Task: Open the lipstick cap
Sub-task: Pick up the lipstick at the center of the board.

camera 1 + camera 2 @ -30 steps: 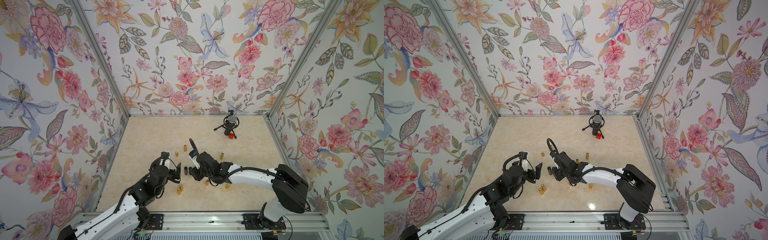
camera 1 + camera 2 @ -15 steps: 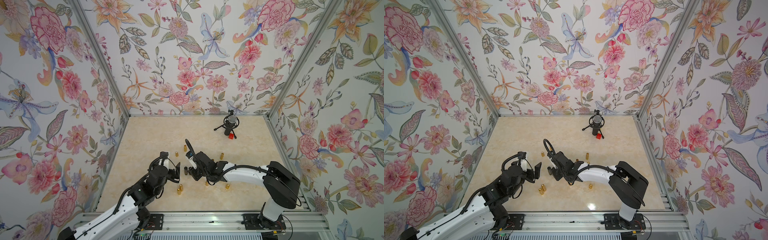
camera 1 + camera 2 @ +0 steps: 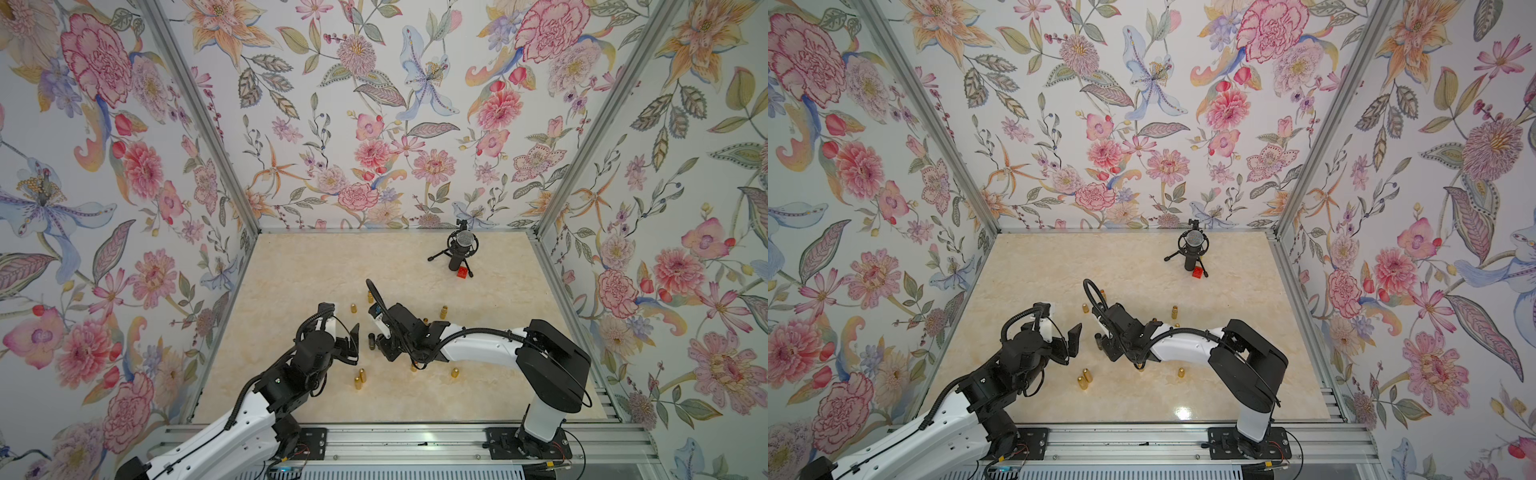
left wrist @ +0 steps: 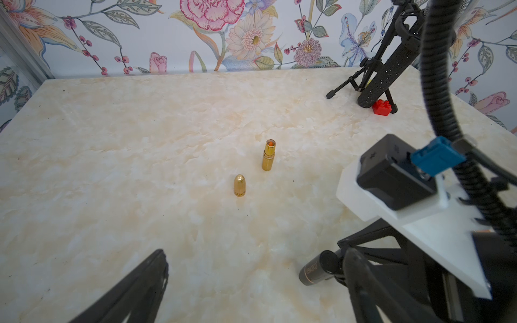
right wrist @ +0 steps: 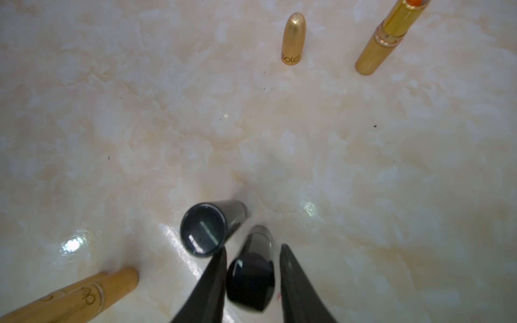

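The right tool [image 5: 253, 247], seen from its wrist: two black fingers [image 5: 207, 288] have drawn inward over the last second. They now flank a black lipstick with a faceted end [image 5: 250, 279], which appears to stand on the cream marble-patterned surface [image 5: 112, 125]. One finger seems to touch it and a sliver of gap shows at the other, so a firm pinch cannot be confirmed. Just beside it is a round glossy black tube [image 5: 202, 229]. Farther off stand a gold bullet-shaped cap [image 5: 293, 39] and an uncapped gold lipstick [image 5: 383, 42]. The left tool [image 3: 354, 345] has stayed spread wide and empty nearby. The hold is probably being secured, and the cap looks not yet pulled.
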Robot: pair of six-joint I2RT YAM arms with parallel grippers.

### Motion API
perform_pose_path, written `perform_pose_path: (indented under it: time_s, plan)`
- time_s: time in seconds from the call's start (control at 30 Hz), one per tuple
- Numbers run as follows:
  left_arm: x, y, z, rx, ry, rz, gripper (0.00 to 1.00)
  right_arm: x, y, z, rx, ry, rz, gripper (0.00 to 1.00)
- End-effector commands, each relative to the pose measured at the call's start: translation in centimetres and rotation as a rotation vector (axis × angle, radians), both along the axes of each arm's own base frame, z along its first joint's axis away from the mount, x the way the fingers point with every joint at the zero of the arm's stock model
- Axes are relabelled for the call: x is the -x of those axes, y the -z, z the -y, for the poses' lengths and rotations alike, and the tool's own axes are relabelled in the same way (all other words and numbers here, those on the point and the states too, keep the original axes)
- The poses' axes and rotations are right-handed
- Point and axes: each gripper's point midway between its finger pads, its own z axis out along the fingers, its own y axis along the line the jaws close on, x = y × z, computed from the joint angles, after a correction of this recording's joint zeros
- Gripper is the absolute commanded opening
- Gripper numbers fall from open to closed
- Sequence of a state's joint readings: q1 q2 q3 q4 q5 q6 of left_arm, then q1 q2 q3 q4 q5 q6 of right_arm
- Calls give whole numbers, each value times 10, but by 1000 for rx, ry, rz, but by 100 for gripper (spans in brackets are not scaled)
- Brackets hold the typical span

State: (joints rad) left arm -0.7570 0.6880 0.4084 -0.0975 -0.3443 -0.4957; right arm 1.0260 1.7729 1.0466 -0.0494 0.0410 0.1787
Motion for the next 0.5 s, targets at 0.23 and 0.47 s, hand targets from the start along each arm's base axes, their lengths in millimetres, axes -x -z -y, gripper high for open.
perform_pose_path:
  time_s: [0.23, 0.47]
  plan:
    - [-1, 4, -6, 11, -26, -18, 99, -5, -10, -8, -10, -22, 29, 31]
    - [-1, 7, -5, 13, -22, -26, 99, -5, -11, -6, -11, -19, 31, 25]
